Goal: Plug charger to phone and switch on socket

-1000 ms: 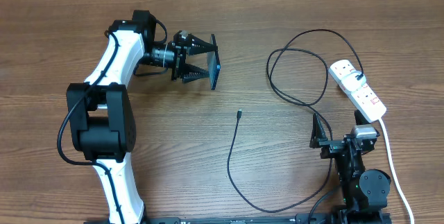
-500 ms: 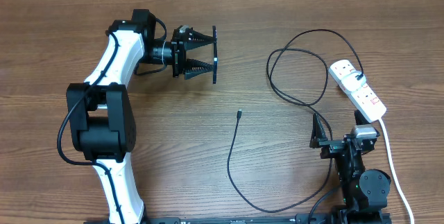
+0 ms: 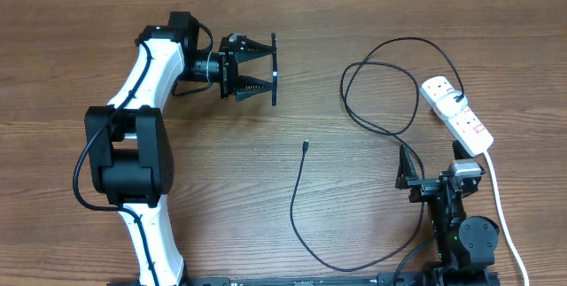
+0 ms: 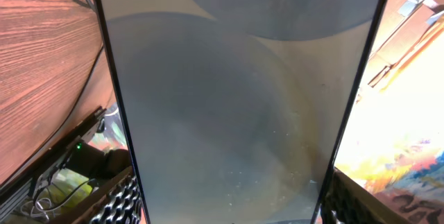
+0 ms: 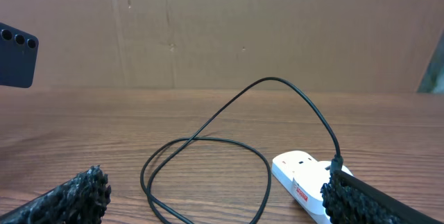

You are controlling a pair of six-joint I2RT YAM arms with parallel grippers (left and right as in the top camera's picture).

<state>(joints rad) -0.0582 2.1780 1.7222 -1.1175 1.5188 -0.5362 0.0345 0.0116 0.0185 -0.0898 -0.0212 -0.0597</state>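
My left gripper (image 3: pixel 268 68) is shut on the phone (image 3: pixel 274 69), holding it on edge above the table's upper middle. In the left wrist view the phone (image 4: pixel 236 99) fills the frame as a grey reflective slab between my fingers (image 4: pixel 118 203). The charger (image 3: pixel 297 197) is a thin black cable looping across the table; its plug tip (image 3: pixel 305 145) lies free below the phone. The white socket (image 3: pixel 461 118) lies at the right, with the cable plugged into it. My right gripper (image 3: pixel 434 166) rests open at the lower right. From there the socket (image 5: pixel 305 182) and the cable loop (image 5: pixel 208 175) show ahead.
A thick white cord (image 3: pixel 500 206) runs from the socket down the right edge. The left arm's white links (image 3: pixel 142 100) reach across the table's left side. In the right wrist view a brown cardboard wall (image 5: pixel 243 30) stands behind the table.
The left gripper has turned the phone from a tilt that showed its blue screen to fully edge-on. Right arm, cable and socket are unmoved.
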